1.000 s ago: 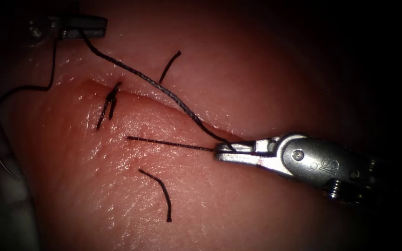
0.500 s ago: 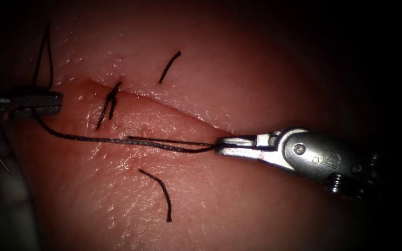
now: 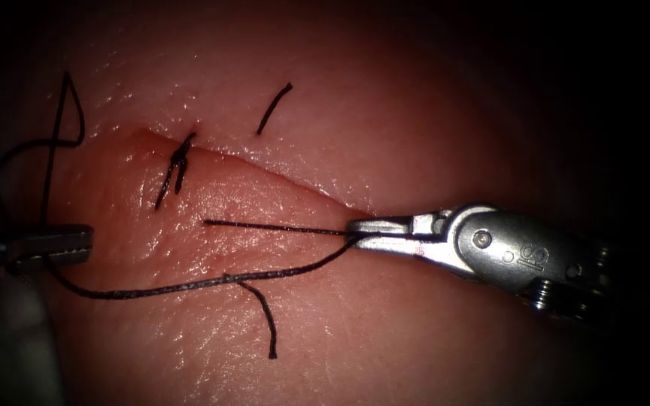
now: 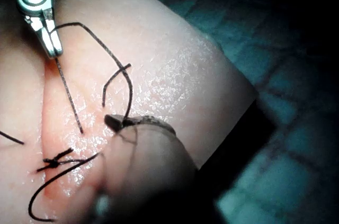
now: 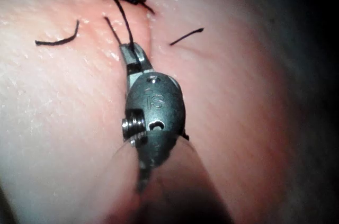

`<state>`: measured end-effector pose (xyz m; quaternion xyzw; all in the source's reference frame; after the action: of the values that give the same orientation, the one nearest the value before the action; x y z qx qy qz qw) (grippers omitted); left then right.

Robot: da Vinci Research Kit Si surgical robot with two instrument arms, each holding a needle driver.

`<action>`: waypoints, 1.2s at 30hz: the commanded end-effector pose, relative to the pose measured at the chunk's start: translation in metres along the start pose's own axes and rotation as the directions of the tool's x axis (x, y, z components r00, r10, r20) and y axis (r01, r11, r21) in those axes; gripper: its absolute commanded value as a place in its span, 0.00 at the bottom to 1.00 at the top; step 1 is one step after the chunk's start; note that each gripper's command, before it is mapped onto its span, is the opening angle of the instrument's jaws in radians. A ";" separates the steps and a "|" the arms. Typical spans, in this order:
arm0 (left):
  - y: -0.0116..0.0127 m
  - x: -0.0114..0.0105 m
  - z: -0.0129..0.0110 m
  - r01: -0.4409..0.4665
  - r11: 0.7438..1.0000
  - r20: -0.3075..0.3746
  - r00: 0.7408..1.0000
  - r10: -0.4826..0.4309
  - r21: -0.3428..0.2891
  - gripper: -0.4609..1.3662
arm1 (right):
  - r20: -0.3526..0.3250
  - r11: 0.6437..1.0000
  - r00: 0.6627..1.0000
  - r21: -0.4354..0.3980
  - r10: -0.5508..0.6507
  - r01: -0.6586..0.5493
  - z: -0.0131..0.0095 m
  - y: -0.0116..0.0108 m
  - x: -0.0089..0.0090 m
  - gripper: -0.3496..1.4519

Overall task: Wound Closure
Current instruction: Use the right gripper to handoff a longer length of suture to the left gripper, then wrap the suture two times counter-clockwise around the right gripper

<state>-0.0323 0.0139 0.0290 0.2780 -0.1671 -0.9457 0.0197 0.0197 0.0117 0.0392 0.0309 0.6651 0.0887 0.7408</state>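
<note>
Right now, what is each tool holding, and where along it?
Both hold the thread. The right tool grips it at its jaw tips, by the cut. The left tool grips the same strand farther along, at the tissue's left edge.

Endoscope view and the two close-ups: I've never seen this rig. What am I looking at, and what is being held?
This is a surgical practice robot closing a cut in pork tissue. The endoscope looks down on the wound; the other two pictures come from cameras near each arm's wrist. The right tool is shut on dark thread, which runs to the left tool, also shut on it. A tied stitch sits on the cut, with loose thread ends nearby. I can't make out the needle.
</note>
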 end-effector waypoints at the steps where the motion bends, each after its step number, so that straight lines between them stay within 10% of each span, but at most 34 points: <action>1: 0.0000 0.0000 -0.0002 0.010 1.000 -0.002 1.000 -0.010 -0.004 0.06 | 0.001 1.000 1.000 0.002 0.002 -0.002 -0.0001 0.0001 0.0001 0.61; 7: -0.0003 0.0002 -0.0005 0.028 1.000 -0.003 1.000 -0.028 0.002 0.06 | 0.002 1.000 1.000 0.003 0.008 -0.008 -0.0005 0.0005 0.0006 0.82; 19: -0.0011 0.0005 -0.0007 0.035 0.999 -0.003 0.999 -0.035 -0.001 0.06 | 0.002 1.000 1.000 -0.009 0.014 -0.014 -0.0021 0.0028 0.0019 0.79; 27: -0.0024 0.0021 0.0000 0.004 1.000 -0.024 1.000 -0.005 -0.019 0.06 | 0.005 1.000 1.000 -0.029 0.009 -0.008 -0.0005 0.0083 0.0048 0.32; 36: -0.0035 0.0035 0.0009 -0.027 0.999 -0.021 0.999 0.026 -0.020 0.06 | -0.016 1.000 1.000 -0.011 -0.007 0.007 0.0034 0.0110 0.0056 0.00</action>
<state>-0.0357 0.0172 0.0266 0.2859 -0.1650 -0.9432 0.0362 0.0235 0.0237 0.0359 0.0282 0.6721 0.0865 0.7349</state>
